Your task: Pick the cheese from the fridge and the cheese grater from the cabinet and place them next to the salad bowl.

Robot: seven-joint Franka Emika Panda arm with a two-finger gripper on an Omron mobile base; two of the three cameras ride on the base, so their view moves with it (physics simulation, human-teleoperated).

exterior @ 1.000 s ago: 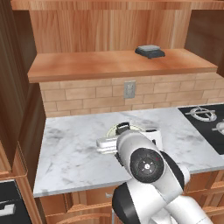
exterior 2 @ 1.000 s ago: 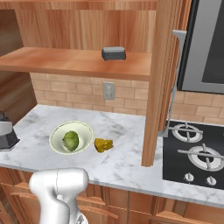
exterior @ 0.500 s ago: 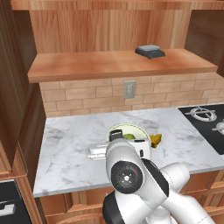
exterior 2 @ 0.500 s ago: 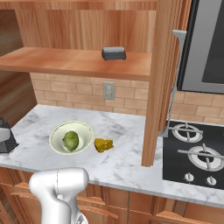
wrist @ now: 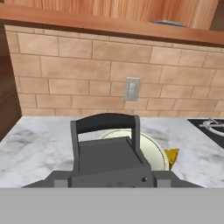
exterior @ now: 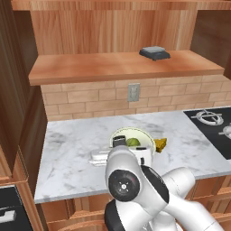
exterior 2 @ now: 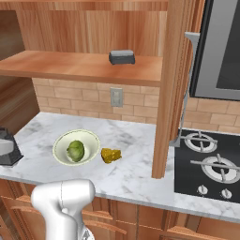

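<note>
My gripper [wrist: 109, 181] is shut on the cheese grater [wrist: 108, 151], a dark grey box with a loop handle that stands upright in front of the hand camera. In the right base view the grater [exterior 2: 7, 149] hangs just over the marble counter at the far left edge, left of the salad bowl [exterior 2: 91, 138]. The pale bowl [exterior: 143, 134] holds a green lettuce head [exterior 2: 75, 150]. The yellow cheese [exterior 2: 111, 155] lies on the counter against the bowl's right side, and it shows again as cheese [exterior: 160, 144] and cheese [wrist: 172, 156]. My own arm partly hides the bowl in the left base view.
A flat dark scale [exterior: 154, 53] sits on the wooden cabinet shelf [exterior: 90, 67] above. A gas hob [exterior 2: 211, 164] lies to the right, past a wooden upright [exterior 2: 168, 93]. A wall outlet [wrist: 131, 89] is set in the brick backsplash.
My arm has swung left and down, taking the hand and grater a little lower towards the counter left of the bowl. Bowl and cheese have not moved.
</note>
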